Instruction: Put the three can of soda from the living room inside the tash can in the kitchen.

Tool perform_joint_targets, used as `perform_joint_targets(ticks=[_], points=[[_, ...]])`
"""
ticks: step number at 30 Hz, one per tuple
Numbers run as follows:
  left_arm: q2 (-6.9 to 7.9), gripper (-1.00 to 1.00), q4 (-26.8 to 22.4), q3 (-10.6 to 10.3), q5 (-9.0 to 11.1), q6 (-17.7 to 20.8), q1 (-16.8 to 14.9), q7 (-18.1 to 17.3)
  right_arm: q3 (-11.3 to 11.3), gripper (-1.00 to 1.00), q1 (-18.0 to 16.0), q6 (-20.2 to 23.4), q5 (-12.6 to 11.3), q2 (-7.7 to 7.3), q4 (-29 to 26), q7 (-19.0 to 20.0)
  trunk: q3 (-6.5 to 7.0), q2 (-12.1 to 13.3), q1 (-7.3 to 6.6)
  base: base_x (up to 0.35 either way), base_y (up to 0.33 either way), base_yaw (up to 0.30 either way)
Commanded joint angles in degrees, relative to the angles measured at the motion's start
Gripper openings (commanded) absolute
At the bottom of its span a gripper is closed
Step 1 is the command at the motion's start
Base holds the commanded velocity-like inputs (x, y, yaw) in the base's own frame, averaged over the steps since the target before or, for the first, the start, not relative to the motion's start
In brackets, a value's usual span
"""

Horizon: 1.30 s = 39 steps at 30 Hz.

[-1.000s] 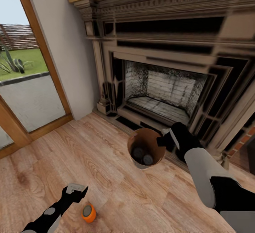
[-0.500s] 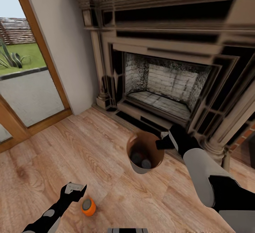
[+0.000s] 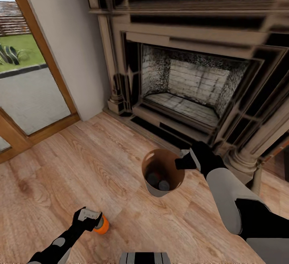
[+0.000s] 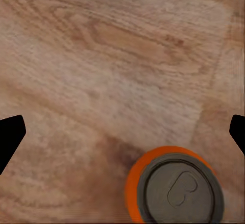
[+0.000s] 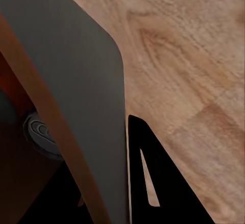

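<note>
In the living room, before a dark ornate fireplace (image 3: 188, 79), the robot's left end effector (image 3: 91, 218) hangs over the last loose can of soda (image 3: 102, 226), which stands upright on the plank floor (image 3: 80, 167). In the left wrist view its two black fingertips (image 4: 11, 134) stand wide apart, nothing between them, and the can (image 4: 176, 185) sits off to one side of the gap rather than midway. The right end effector (image 3: 185, 160) is clamped on the rim of the copper-brown trash can (image 3: 149, 187), one finger inside the wall and one outside in the right wrist view, with the grey tops of two cans (image 3: 158, 183) lying in the bottom. The risk from here looks plain: a descent on this line could bring a fingertip down on the can's lid or shoulder, tipping it and sending it rolling across the smooth boards. A one-sided grip on the rim also leaves the trash can liable to tilt if it is lifted or swung sharply, which could spill what it already holds.
</note>
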Motion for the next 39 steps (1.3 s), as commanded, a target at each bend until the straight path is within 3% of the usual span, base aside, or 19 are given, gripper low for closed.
perform_joint_targets(ticks=[1,21,29,39], points=[[-0.20,1.00,0.01,-0.33,0.01,0.01,0.00,-0.01,-0.13,-1.00,-0.04,0.18,-1.65,0.03,-0.01,0.17,-0.31,-0.02,0.01,0.000,0.000,0.000],[-0.71,1.00,-0.05,-0.91,0.04,0.01,0.00,0.00,-0.26,-1.00,-1.55,0.18,-1.58,-0.13,-0.45,0.14,-1.66,-0.02,0.01,0.000,0.000,0.000],[-0.72,1.00,-0.07,-0.91,0.02,0.01,0.00,-0.02,-0.31,-1.00,-1.92,0.18,-1.57,-0.45,-0.60,0.14,-3.93,-0.13,0.22,0.000,0.000,0.000],[-0.72,1.00,-0.07,-0.98,0.01,-0.07,0.00,-0.07,-0.25,-1.00,-1.92,0.18,-1.56,-0.01,-0.91,0.12,-4.63,-0.13,0.22,0.000,0.000,0.000]])
